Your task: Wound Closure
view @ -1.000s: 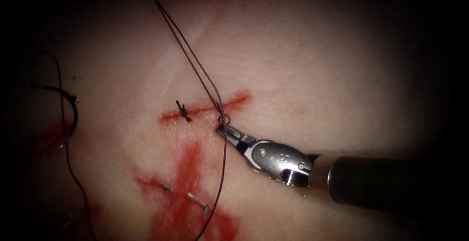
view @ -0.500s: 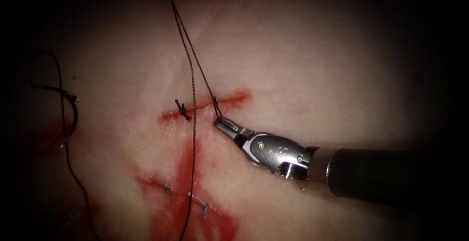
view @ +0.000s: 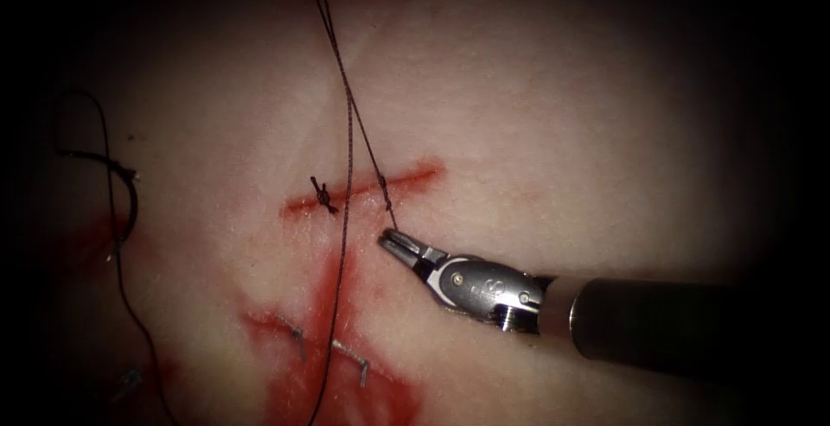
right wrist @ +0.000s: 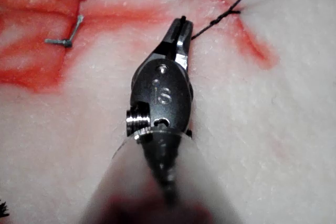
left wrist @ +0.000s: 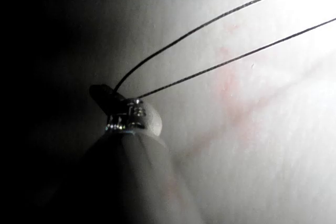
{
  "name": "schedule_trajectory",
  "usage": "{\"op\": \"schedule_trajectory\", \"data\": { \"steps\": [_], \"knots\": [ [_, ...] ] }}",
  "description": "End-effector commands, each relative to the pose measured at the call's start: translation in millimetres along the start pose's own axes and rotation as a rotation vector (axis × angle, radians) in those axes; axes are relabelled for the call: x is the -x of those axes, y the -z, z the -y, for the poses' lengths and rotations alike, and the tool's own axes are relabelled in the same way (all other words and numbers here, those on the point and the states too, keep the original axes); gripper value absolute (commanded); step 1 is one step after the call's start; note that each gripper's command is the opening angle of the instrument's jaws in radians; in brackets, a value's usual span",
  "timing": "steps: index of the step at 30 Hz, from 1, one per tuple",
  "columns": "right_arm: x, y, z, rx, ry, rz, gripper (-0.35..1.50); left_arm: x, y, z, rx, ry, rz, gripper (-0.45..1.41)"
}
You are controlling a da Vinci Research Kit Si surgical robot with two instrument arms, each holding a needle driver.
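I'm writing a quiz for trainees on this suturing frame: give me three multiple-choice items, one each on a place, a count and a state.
1. Where does the finished knot sit?
A. On the cut, left of the long strands
B. At the cut's right end
C. Under the right tool

2. How many strands run to the left tool?
A. One
B. Two
C. Four

3. What do the right tool's jaws do?
A. Gape wide over the tissue
B. Hold the needle
C. Close on the thread's short end

Key: A, the knot lies on the cut, left of the thread. B, two strands meet the left tool. C, the right tool grips thread beside the cut.
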Motion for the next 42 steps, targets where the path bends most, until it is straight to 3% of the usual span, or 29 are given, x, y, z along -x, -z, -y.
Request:
{"op": "schedule_trajectory", "data": {
  "steps": [1, 7, 18, 26, 29, 33, 34, 35, 36, 38, 39, 42],
  "knots": [
    [1.1, -0.4, 1.0, -0.004, -0.004, 0.003, -0.35, 0.1, -1.0, 0.3, -0.002, -0.006, -0.001, -0.45],
    [1.4, -0.2, 0.3, 0.005, -0.013, 0.009, -0.35, 0.5, -2.7, 1.0, -0.006, -0.106, 0.045, -0.45],
    [0.6, -0.1, 0.4, 0.012, -0.022, 0.005, -0.35, 0.8, -3.1, 1.6, 0.001, -0.151, 0.074, -0.45],
    [3.1, 0.0, 2.1, -0.004, -0.045, 0.054, -0.35, 1.2, -3.6, 2.6, 0.007, -0.141, 0.081, -0.45],
    [1.8, -0.1, 1.2, 0.007, -0.065, 0.023, -0.35, 0.9, -3.3, 2.0, 0.001, -0.152, 0.085, -0.45],
    [-0.1, -0.2, -0.2, 0.005, -0.100, -0.018, -0.35, -0.4, -2.1, 0.5, -0.013, -0.052, 0.032, -0.45],
    [-0.3, -0.1, -0.3, 0.000, -0.103, -0.025, -0.15, -0.8, -1.8, 0.2, -0.017, -0.028, 0.017, -0.45],
    [-0.8, -0.1, -0.8, -0.003, -0.111, -0.031, 0.64, -2.3, -0.6, -0.9, -0.008, 0.055, -0.048, -0.45],
    [-0.8, -0.1, -0.8, -0.003, -0.111, -0.031, 0.64, -2.3, -0.6, -0.9, -0.008, 0.055, -0.048, -0.45],
    [-1.3, -0.3, -1.1, -0.003, -0.128, -0.031, 1.20, -4.2, 1.0, -2.1, 0.014, 0.141, -0.106, -0.45],
    [-1.5, -0.4, -1.4, -0.004, -0.149, -0.029, 1.38, -5.6, 2.2, -2.9, 0.037, 0.185, -0.148, -0.45],
    [-1.8, -0.4, -1.7, -0.014, -0.163, -0.032, 1.41, -6.8, 3.3, -3.6, 0.064, 0.228, -0.191, -0.45]
  ]
}}
